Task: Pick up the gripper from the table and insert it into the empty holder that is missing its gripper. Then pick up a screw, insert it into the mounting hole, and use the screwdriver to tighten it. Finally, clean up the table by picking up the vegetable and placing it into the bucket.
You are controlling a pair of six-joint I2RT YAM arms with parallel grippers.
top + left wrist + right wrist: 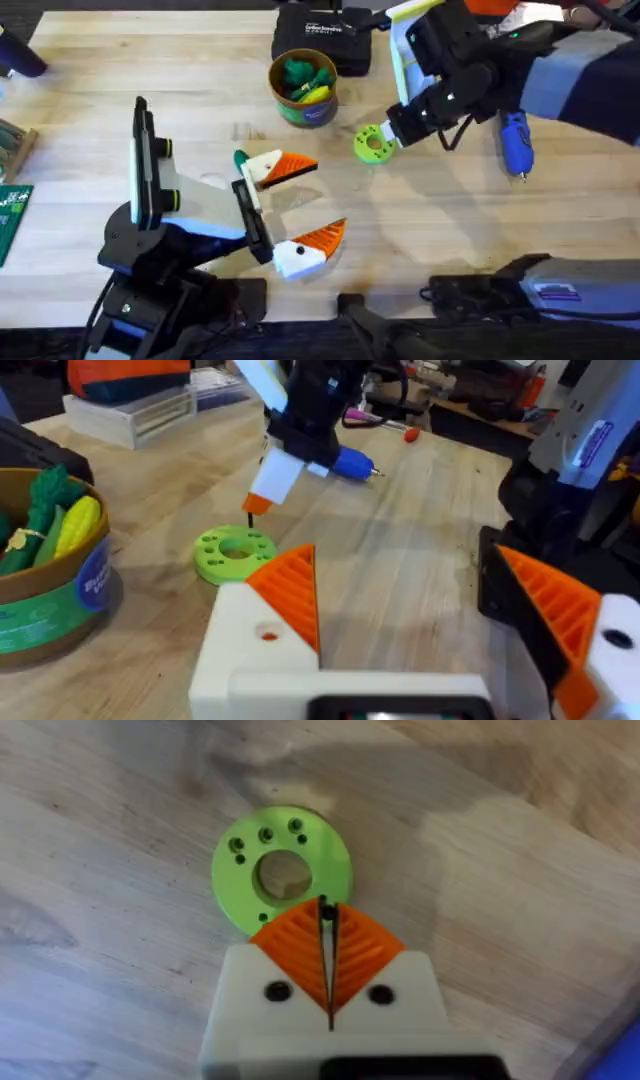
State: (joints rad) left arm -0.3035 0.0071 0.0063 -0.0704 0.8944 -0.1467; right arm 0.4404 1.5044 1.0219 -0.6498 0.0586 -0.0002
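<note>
The holder [148, 185], with its black plate and white arm, stands at the left. Its black bracket [250, 212] carries two orange-ribbed white fingers set wide apart. The left wrist view looks out between them, so they form my left gripper [300, 205] [400, 560], open. The far one is the gripper [278, 168] [270, 620]; its mounting hole [268, 632] shows no screw head. My right gripper [393, 133] [256, 506] [325, 910] is shut over the lime-green disc [373, 145] [282, 870], with a small black screw [249, 521] at its tip. The blue screwdriver [516, 142] [350, 463] lies to the right. A dark green piece, apparently the vegetable [240, 158], lies by the bracket.
The green bucket [303, 88] [50, 610] holds a leafy green toy and a yellow piece. A black tool case [320, 35] sits behind it. A green circuit board [12, 215] lies at the left edge. Bare wood stretches between the disc and the front edge.
</note>
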